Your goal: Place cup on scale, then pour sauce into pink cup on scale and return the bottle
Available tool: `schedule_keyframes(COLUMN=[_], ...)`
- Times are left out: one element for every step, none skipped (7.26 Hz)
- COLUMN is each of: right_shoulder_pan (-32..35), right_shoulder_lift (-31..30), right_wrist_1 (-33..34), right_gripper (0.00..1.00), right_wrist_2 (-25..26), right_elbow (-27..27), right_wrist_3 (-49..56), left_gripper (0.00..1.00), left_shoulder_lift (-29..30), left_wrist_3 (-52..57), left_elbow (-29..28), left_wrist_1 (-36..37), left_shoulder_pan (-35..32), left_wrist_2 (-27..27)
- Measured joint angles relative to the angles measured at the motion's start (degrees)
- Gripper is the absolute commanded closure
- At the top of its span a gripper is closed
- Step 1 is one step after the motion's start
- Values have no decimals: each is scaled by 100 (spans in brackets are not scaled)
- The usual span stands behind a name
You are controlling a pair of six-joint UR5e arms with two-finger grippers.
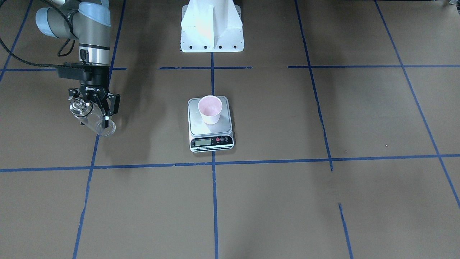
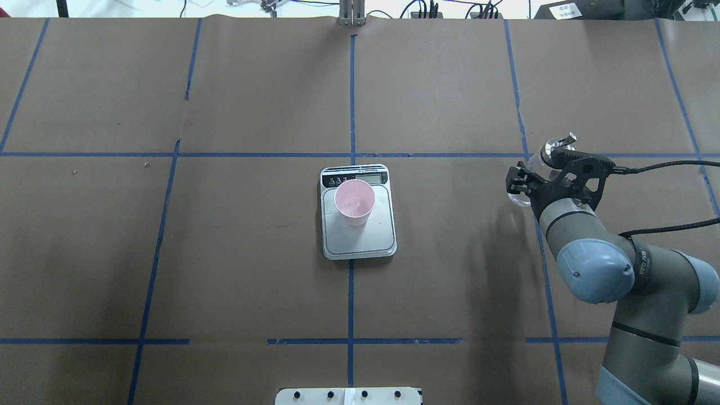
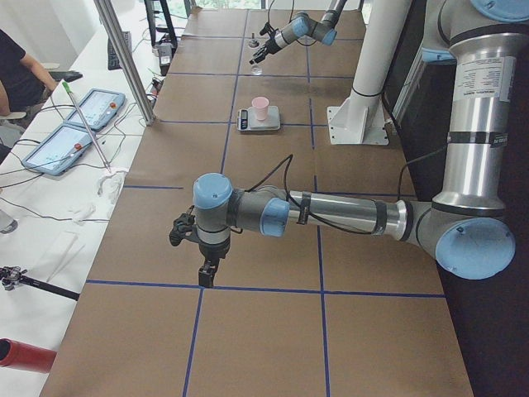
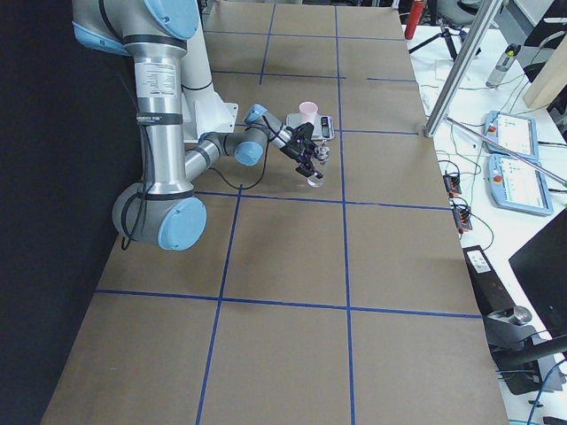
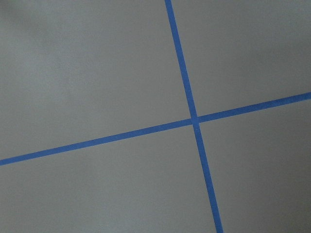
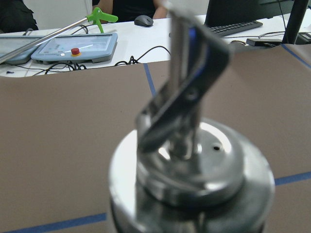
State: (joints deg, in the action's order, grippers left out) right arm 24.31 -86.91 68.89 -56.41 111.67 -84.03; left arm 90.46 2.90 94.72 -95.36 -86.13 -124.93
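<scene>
Cup (image 1: 210, 109) upright on scale (image 1: 197, 123), R gripper (image 1: 94, 122) clamping bottle (image 1: 102, 128), well aside; L gripper (image 3: 205, 269) empty, open or closed unclear

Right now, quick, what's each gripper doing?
Left gripper: empty; cannot tell whether open or closed, it shows only in a side view.
Right gripper: closed on the bottle.

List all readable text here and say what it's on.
"ROBOTIQ": on the body of the right gripper, front-facing view.
Scale display and button labels: too small to read.
Right arm label, overhead view: blurred.
Nothing else is legible.
</scene>
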Motion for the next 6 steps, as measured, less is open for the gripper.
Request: schedule_keyframes(right_shoulder_pan=[38,90,148,181,191,192], right_shoulder_lift=[7,30,32,32,29,24], right_wrist_1=[244,469,579,620,628,628], right_gripper=[100,100,100,100,100,100], right_wrist_2=[-127,-281,-475,-580,-619,-626], right_elbow=[-6,18,44,49,44,28], right_wrist_3=[47,81,102,110,104,79], left_gripper=[0,0,0,0,0,0], left_shoulder_lift=[0,-1,-2,-2,-2,-2], left_wrist_3=[0,0,0,0,0,0], left_elbow=[6,9,11,11,11,11], left_wrist_1=[0,4,12,15,17,17], left_shoulder_pan=[0,0,0,0,0,0], left_wrist_2=[2,3,4,4,4,4])
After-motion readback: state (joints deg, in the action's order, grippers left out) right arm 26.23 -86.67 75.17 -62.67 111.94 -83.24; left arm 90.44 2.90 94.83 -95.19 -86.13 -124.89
